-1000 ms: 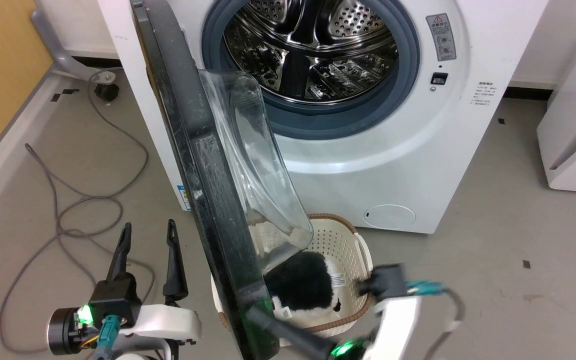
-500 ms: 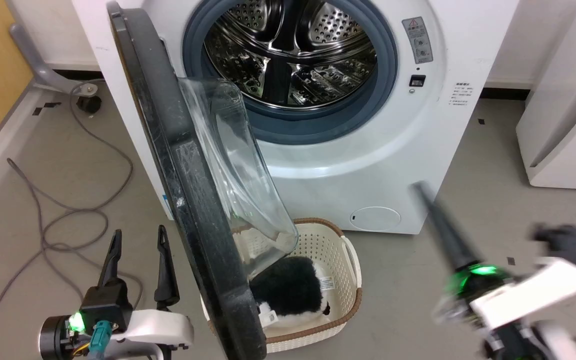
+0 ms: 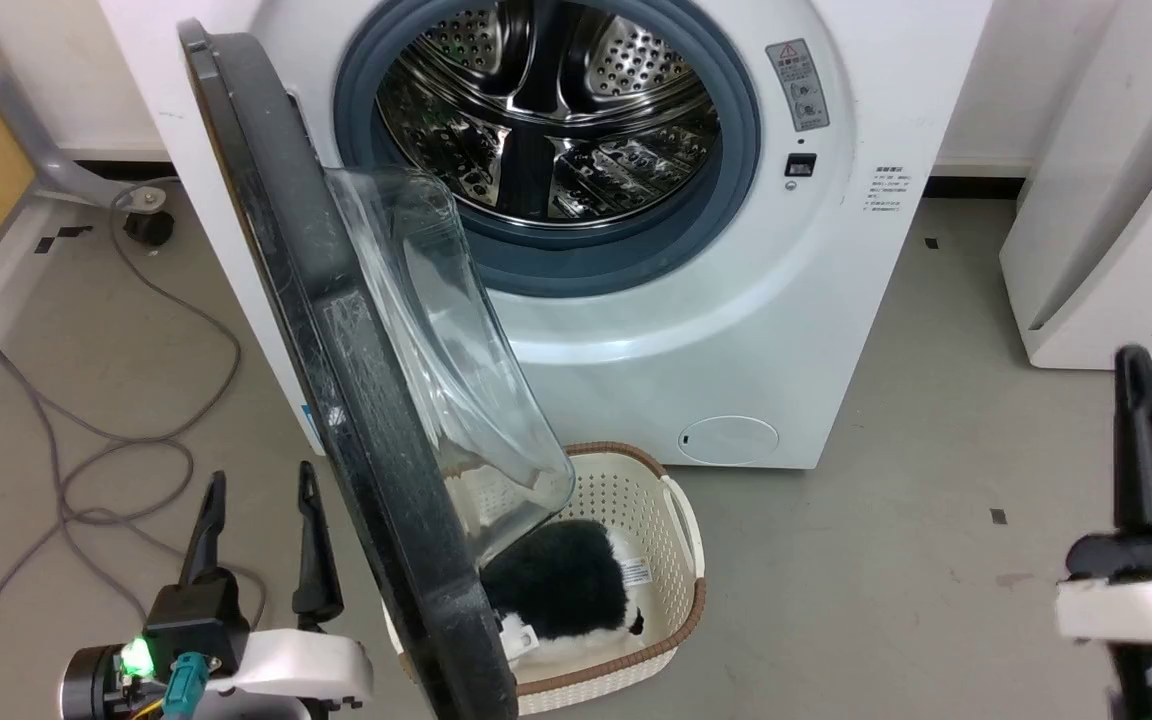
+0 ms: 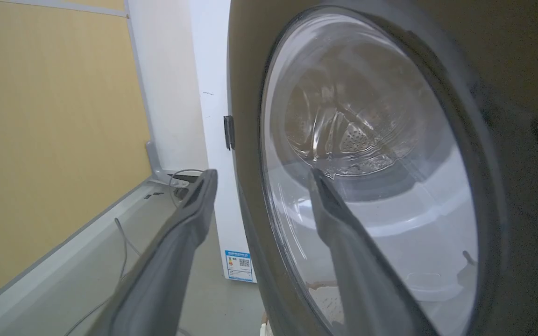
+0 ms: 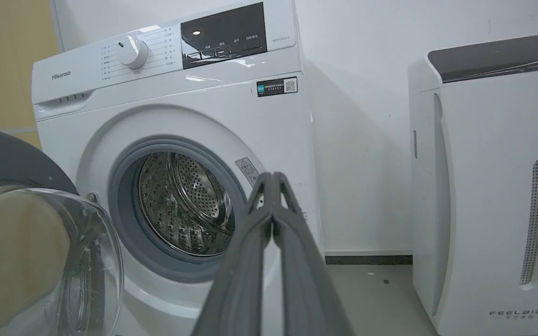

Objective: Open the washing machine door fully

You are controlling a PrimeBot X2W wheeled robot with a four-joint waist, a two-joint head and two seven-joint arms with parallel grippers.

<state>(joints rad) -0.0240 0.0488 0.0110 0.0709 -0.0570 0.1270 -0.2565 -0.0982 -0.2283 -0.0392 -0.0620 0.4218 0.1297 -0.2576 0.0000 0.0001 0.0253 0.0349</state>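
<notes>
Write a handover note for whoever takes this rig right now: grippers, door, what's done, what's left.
Left gripper: open, empty, low beside the outer face of the washing machine door, a gap between them in the head view.
Right gripper: shut, empty, far right, clear of the door.
Door: swung out on its left hinge, roughly square to the front of the washing machine; drum exposed. A basket holding a black-and-white plush sits below its inner side.
Done: door well open.
Left: probably push it further left to full swing; the left gripper may stand in that path.
</notes>
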